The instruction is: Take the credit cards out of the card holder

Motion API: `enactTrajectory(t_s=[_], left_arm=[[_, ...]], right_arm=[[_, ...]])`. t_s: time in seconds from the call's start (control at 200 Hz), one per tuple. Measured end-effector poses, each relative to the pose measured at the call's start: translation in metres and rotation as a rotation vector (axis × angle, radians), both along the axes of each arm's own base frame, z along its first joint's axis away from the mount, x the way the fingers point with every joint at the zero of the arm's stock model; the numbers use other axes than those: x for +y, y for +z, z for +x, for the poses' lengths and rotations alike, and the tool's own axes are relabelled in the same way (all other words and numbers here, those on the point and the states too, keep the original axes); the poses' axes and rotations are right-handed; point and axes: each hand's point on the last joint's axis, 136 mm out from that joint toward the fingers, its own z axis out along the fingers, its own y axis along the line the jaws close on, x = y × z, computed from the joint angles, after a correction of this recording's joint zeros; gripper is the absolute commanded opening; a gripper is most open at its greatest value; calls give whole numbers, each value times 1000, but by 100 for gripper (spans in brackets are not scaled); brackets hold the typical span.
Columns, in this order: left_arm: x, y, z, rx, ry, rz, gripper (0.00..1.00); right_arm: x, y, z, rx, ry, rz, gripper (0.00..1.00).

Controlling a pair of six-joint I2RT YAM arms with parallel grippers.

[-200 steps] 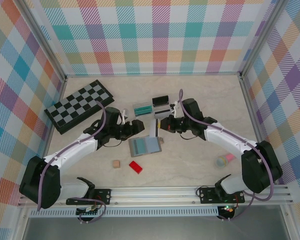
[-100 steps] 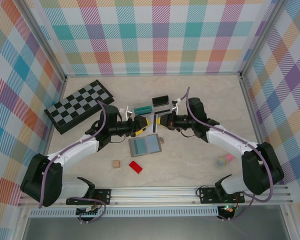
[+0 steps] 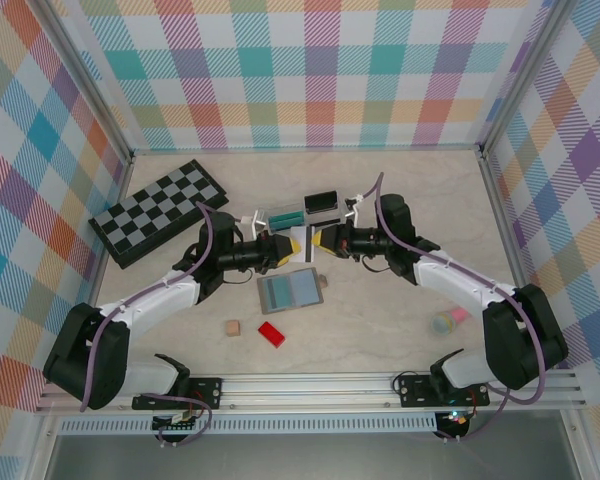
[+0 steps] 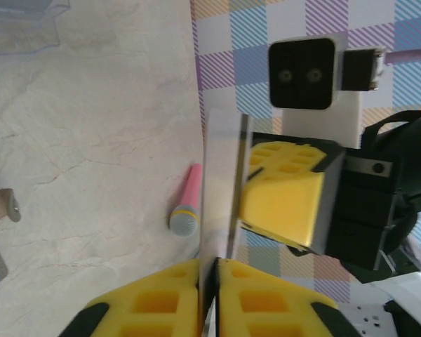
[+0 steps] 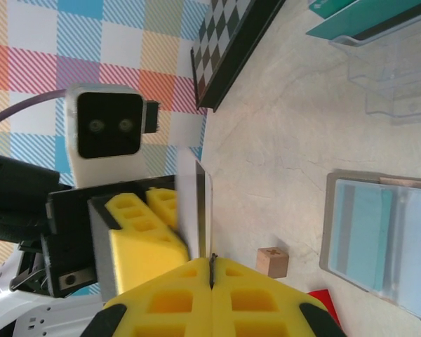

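Observation:
A silver-grey credit card (image 3: 305, 243) stands on edge above the table, pinched from both sides. My left gripper (image 3: 292, 247) is shut on one edge of this card (image 4: 219, 196), and my right gripper (image 3: 318, 243) is shut on the opposite edge (image 5: 203, 203). Both pairs of yellow fingers meet face to face in the wrist views: left gripper (image 4: 216, 263), right gripper (image 5: 212, 261). The grey card holder (image 3: 290, 290) lies open on the table just in front, showing blue-grey panels (image 5: 379, 239). A teal card (image 3: 285, 216) and a black card (image 3: 321, 201) rest behind.
A chessboard (image 3: 158, 210) lies at the back left. A wooden cube (image 3: 232, 327) and a red block (image 3: 271, 333) sit in front of the holder. A clear plastic stand (image 5: 393, 77) carries the teal card. A toy microphone (image 3: 448, 320) lies at the right.
The right gripper lifted the silver card away from the holder. The left gripper moved right to meet it and closed on the card's other edge.

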Motion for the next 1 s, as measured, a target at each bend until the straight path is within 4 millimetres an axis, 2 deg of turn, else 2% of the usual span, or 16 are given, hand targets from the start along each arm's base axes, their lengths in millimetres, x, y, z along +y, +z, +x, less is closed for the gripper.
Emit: enactTrajectory(t_s=[0.09,0.2,0.345,0.47,0.585,0.69,0.86,1.0], left_arm=[[0,0,0,-5,-1,3,0],[4,-12,0,4,10,54,0],[15,-31,3,4,37,208,0],[27,-31,8,-42,56,349,0],[36,-27,10,-101,49,473,0],[37,-22,13,-172,12,587,0],[18,-17,26,-328,-105,747,0],[-6,-16,40,-482,-217,841,0]], right_arm=[[-4,-8,0,3,-12,-39,28],[-16,-19,-3,10,-55,-127,57],[-43,-30,6,-10,-161,-318,76],[-75,-36,17,-65,-251,-500,91],[-105,-45,21,-98,-309,-640,100],[-124,-53,25,-108,-338,-715,100],[-143,-71,28,-83,-360,-768,100],[-155,-90,24,-35,-370,-792,100]])
